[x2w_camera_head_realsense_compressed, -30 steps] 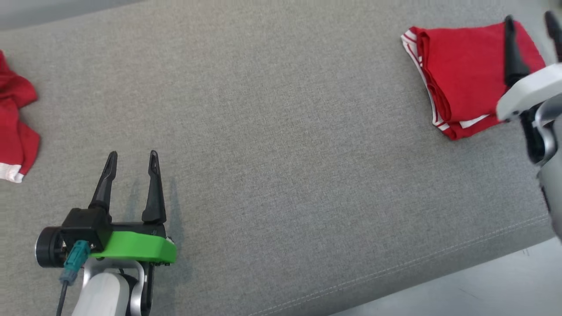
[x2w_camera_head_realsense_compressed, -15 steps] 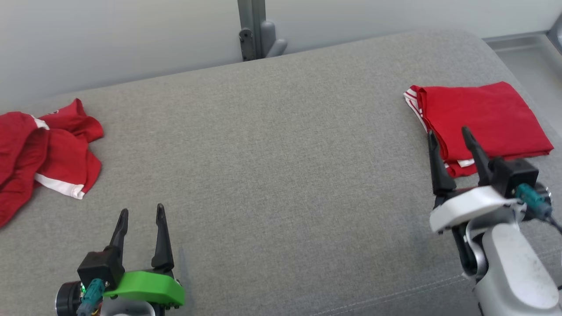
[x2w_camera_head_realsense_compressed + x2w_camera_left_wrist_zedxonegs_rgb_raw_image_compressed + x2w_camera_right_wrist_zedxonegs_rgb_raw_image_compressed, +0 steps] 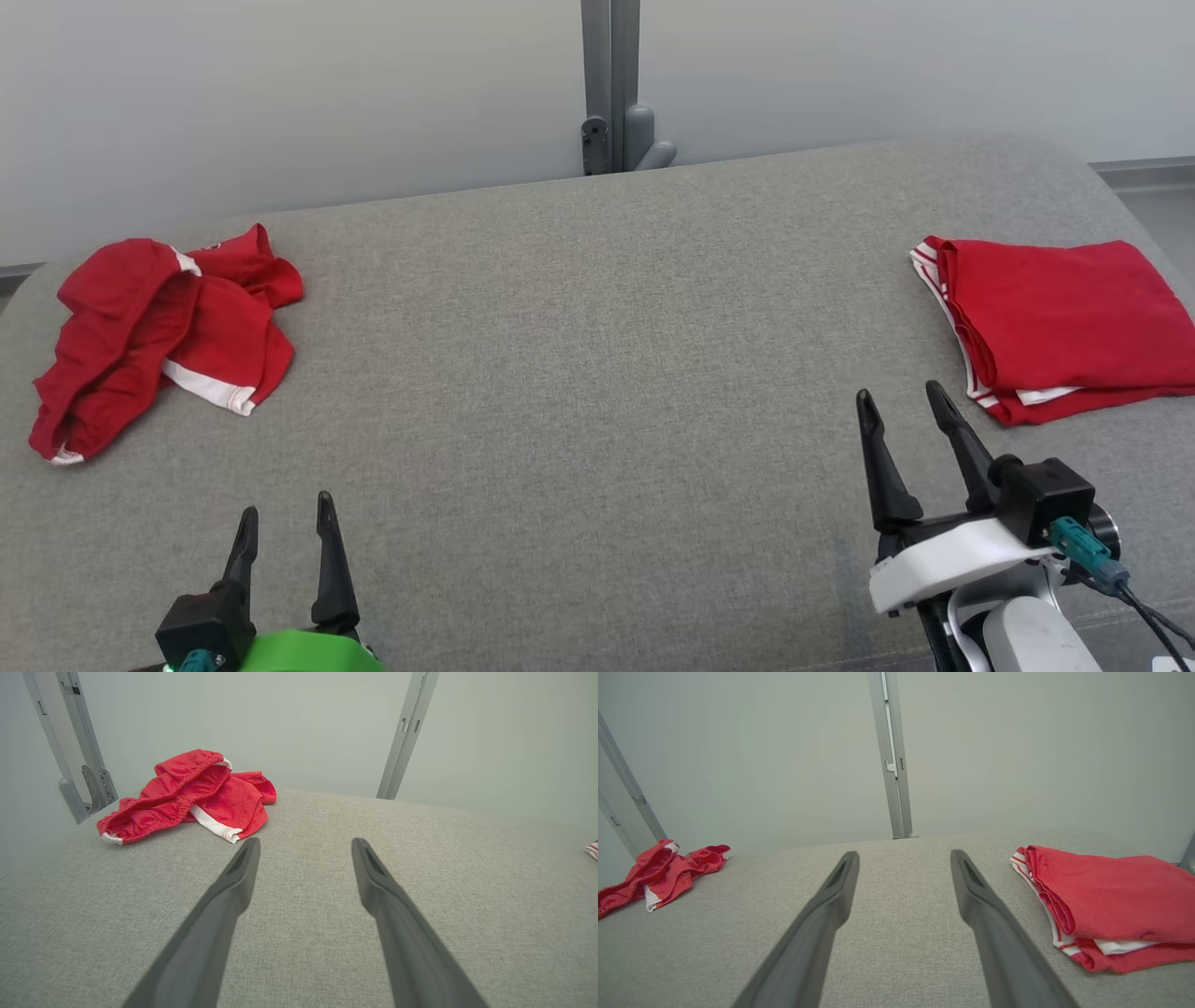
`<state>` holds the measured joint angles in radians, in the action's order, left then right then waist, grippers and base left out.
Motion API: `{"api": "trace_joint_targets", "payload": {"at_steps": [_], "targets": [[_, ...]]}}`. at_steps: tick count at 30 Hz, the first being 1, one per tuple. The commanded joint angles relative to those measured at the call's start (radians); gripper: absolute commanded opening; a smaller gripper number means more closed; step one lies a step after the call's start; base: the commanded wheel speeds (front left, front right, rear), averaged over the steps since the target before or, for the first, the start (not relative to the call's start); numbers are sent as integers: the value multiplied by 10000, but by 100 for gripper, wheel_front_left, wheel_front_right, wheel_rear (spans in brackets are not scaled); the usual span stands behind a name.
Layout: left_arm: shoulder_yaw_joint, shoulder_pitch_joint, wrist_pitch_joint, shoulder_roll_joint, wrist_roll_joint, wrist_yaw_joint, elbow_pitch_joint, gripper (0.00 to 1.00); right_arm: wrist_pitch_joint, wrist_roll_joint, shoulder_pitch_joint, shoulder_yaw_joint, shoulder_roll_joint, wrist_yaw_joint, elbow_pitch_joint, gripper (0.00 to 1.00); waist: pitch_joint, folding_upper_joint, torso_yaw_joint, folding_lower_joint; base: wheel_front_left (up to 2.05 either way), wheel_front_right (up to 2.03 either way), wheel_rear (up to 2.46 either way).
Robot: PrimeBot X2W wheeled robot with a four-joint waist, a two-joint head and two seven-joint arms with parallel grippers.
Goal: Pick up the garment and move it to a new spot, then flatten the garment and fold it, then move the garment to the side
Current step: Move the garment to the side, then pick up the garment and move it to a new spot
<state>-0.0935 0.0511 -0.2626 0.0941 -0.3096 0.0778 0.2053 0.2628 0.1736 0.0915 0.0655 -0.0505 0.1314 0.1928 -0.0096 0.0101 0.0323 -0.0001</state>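
A crumpled red garment (image 3: 159,331) with white trim lies at the far left of the grey padded surface (image 3: 579,373); the left wrist view has it (image 3: 191,798) ahead and to the left, the right wrist view (image 3: 663,870) far left. A folded red garment (image 3: 1060,322) with white stripes rests at the right edge, seen again (image 3: 1106,905) beside the right fingers. My left gripper (image 3: 285,523) stands open at the lower left, nothing between its fingers. My right gripper (image 3: 901,406) is open at the lower right, just short of the folded garment.
A pale wall with a grey metal post and bracket (image 3: 611,89) runs behind the surface. Grey posts (image 3: 406,732) also stand behind the crumpled garment. The surface drops off at its rounded right end (image 3: 1111,177).
The head camera has tilted up, bringing the wall and both garments fully into view. The right gripper has drawn back off the folded garment toward the near edge. Both grippers stayed open.
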Motion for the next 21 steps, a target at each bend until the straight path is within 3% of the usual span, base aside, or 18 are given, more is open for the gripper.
{"api": "trace_joint_targets", "payload": {"at_steps": [1, 21], "targets": [[64, 129, -29, -44, 145, -65, -11, 100, 22, 92, -193, 35, -14, -14, -36, 100, 20, -101, -31, 1, 0, 0, 0], [337, -4, -30, -231, 651, -342, 54, 100, -38, 86, -295, 9, -5, -14, -32, 100, 43, -101, -238, 1, 0, 0, 0]]}}
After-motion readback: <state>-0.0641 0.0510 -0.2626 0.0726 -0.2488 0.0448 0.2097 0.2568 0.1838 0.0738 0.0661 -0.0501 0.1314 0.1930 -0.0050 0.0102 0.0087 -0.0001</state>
